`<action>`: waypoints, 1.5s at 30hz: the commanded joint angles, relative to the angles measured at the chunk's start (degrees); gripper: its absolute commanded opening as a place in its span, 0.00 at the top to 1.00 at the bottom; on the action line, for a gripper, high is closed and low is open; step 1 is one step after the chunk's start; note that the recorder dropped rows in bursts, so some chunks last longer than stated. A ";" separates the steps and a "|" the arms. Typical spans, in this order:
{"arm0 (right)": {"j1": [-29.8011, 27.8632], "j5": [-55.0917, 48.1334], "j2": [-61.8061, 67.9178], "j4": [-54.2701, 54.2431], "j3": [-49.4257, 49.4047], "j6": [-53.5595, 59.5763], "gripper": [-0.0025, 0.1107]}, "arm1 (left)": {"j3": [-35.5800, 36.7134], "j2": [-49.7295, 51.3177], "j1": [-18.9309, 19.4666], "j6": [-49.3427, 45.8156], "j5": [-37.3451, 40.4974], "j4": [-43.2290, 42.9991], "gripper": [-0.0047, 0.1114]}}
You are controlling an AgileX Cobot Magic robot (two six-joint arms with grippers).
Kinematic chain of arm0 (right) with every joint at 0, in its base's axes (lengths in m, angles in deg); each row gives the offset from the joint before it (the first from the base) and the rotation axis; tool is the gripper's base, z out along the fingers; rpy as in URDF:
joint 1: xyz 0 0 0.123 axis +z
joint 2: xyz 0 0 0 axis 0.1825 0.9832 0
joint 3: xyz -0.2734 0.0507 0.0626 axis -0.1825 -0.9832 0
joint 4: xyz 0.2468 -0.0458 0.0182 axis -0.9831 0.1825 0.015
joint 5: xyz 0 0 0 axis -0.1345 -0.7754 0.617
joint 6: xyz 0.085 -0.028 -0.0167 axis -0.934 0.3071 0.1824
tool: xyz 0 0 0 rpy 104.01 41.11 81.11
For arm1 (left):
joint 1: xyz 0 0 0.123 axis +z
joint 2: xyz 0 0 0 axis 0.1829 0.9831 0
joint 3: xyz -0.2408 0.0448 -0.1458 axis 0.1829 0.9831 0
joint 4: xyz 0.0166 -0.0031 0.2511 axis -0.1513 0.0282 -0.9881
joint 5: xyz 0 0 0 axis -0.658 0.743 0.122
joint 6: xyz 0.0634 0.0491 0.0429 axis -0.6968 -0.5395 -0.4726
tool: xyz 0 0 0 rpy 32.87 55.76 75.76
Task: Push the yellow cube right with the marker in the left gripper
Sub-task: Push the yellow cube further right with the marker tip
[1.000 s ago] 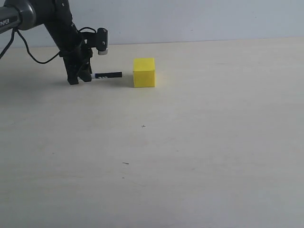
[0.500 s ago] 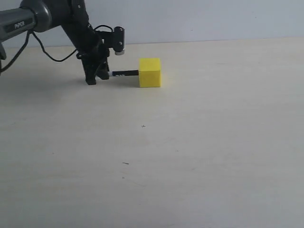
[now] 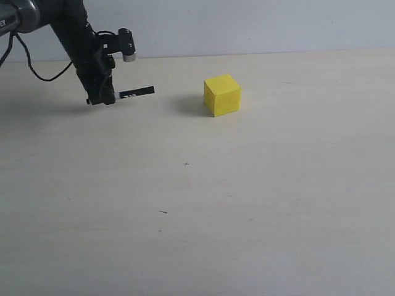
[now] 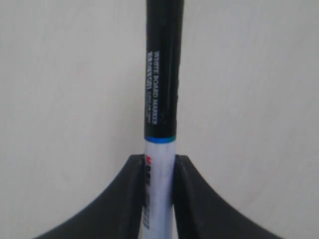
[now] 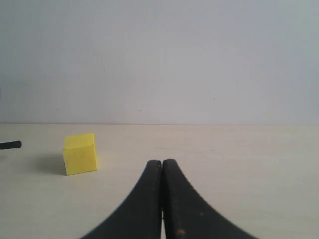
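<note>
The yellow cube (image 3: 222, 94) rests on the pale table, slightly turned, and shows again in the right wrist view (image 5: 79, 153). My left gripper (image 3: 103, 97) is shut on the marker (image 3: 136, 93), whose black cap points right toward the cube with a clear gap between its tip and the cube. In the left wrist view the white barrel sits clamped between the black fingers (image 4: 130, 191) and the marker's black cap (image 4: 162, 74) sticks out ahead. My right gripper (image 5: 162, 163) is shut on nothing, high over the table with the cube off to its side; it is outside the exterior view.
The pale table (image 3: 247, 197) stretches wide to the right of and in front of the cube. A grey wall (image 3: 259, 24) bounds its far edge. Black cables (image 3: 37, 68) hang from the left arm.
The cube has slid to the right and turned a little. The left gripper with the marker has pulled back left, so the tip no longer touches the cube.
</note>
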 commanded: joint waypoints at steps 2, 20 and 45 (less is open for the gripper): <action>0.05 0.29 -0.38 0.18 -0.26 0.03 0.98 | -0.44 -0.27 -6.74 3.35 -4.37 -0.56 0.96; 0.05 0.29 -0.38 0.18 -0.26 0.03 0.98 | -3.81 -0.27 -13.58 10.30 -11.45 -10.67 0.96; 0.05 0.29 -0.38 0.18 -0.26 0.03 0.98 | -9.30 3.63 -9.95 8.71 -2.27 -3.65 0.96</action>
